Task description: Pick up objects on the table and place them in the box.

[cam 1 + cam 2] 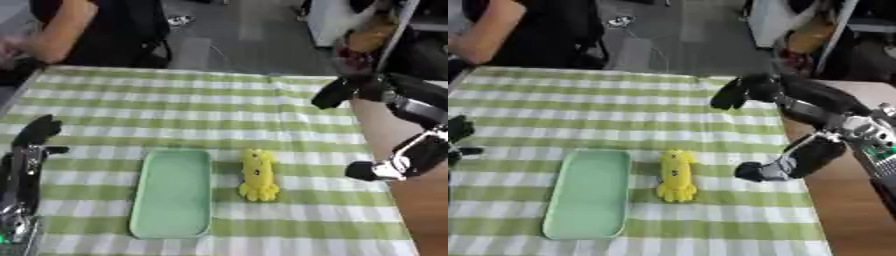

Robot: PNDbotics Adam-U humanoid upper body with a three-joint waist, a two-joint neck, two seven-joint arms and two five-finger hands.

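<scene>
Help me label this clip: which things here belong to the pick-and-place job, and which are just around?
Job:
- yellow toy, lying on the table
- pale green tray, left of the toy
- right hand, raised above the table's far right
- left hand, at the left edge

Just around:
- green checked tablecloth

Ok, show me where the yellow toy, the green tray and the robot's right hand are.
yellow toy (258, 175), left eye view, middle of its body.
green tray (172, 192), left eye view, its bare floor.
right hand (730, 95), right eye view, its fingers.
</scene>
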